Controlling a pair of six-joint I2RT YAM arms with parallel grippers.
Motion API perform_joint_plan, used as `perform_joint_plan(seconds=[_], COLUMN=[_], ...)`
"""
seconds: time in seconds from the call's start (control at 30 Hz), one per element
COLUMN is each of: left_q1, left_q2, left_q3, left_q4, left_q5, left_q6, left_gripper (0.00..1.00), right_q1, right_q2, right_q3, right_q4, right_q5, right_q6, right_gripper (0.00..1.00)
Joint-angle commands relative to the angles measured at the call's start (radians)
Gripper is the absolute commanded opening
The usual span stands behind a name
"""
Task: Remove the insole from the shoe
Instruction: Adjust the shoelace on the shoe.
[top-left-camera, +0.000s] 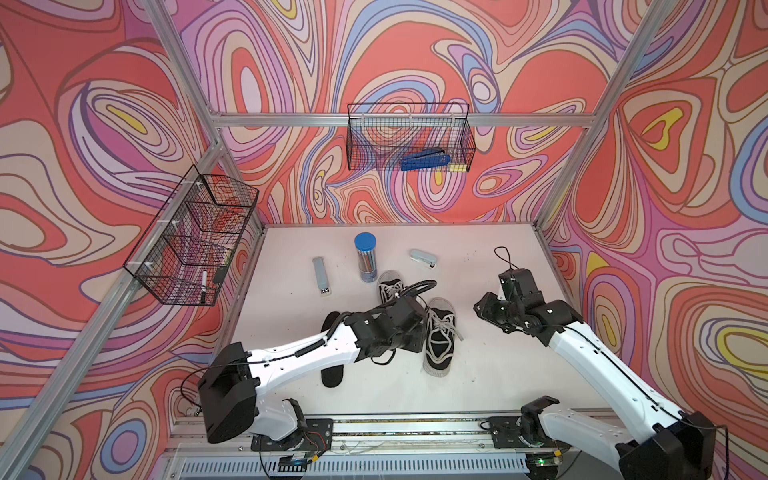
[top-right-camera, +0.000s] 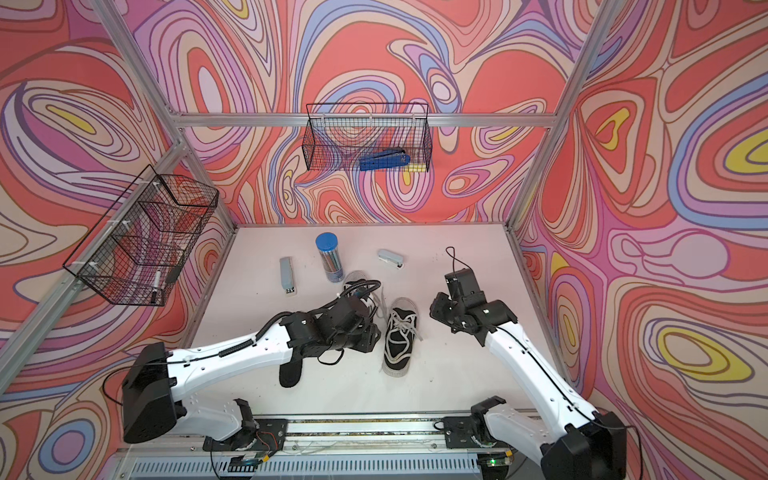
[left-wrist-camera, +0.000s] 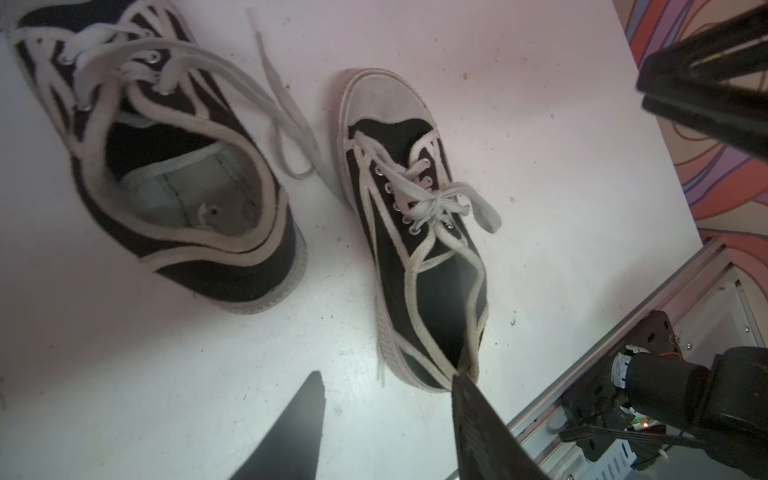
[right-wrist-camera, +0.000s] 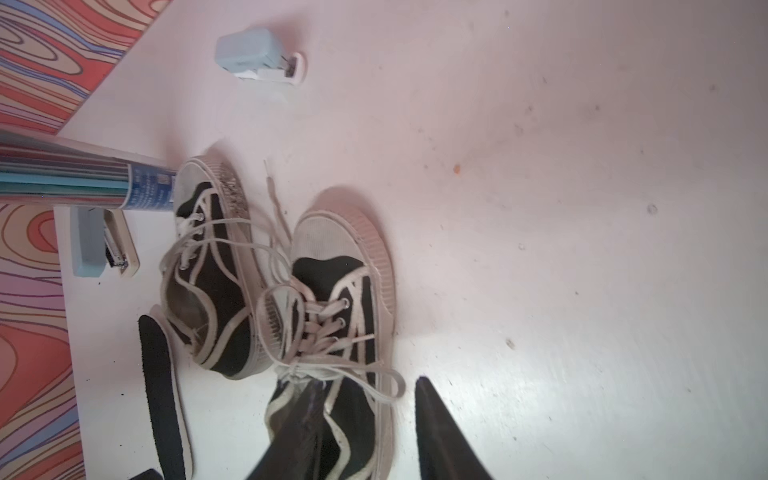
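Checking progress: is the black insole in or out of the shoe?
Out: flat black insole lies on the white table beside the black canvas sneaker.

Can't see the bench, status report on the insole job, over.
Left gripper open, empty. Right gripper open, empty. Black insole out, lying on table beside open shoe. Tied shoe close by, nothing on the insole.

Your table (top-left-camera: 498, 353): a clear pencil tube (top-left-camera: 365, 257) with a blue lid stands upright towards the back. A long gray stapler (top-left-camera: 322, 275) lies left of it, a small gray stapler (top-left-camera: 423, 258) right. The back-wall basket (top-left-camera: 365, 141) holds a blue stapler (top-left-camera: 424, 160) beside a yellow pad (top-left-camera: 456, 168). The side basket (top-left-camera: 166, 249) holds a marker (top-left-camera: 203, 286).
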Motion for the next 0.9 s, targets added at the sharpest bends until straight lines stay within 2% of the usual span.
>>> perform_joint_plan(seconds=[0.0,0.1,0.33,0.47,0.57,0.67,0.87], left_q1=[-0.01,-0.01,-0.008,-0.005,-0.004,-0.004,-0.001], left_q2=[0.053,0.113,0.231,0.269,0.289,0.292,0.303], left_q3=[0.03,0.046,0.114,0.136,0.144,0.14,0.135], left_q4=[-0.001,0.021,0.033,0.029,0.025,0.026,0.017], left_q5=[0.019,0.048,0.077,0.073,0.071,0.067,0.063], left_q6=[0.049,0.05,0.057,0.056,0.052,0.048,0.046], left_gripper=[0.53,0.55,0.56,0.49,0.39,0.3,0.12], right_q1=[-0.002,-0.001,-0.002,-0.002,-0.002,-0.002,-0.002], right_q2=[-0.026,-0.078,-0.119,-0.082,-0.056,-0.032,0.021], right_q3=[-0.109,-0.207,-0.364,-0.436,-0.451,-0.443,-0.377], right_q4=[0.07,0.138,0.344,0.481,0.55,0.582,0.565], right_q5=[-0.174,-0.206,-0.327,-0.368,-0.374,-0.354,-0.295], right_q6=[0.102,0.165,0.279,0.33,0.344,0.333,0.262], right_gripper=[0.42,0.45,0.64,0.63,0.56,0.43,0.05])
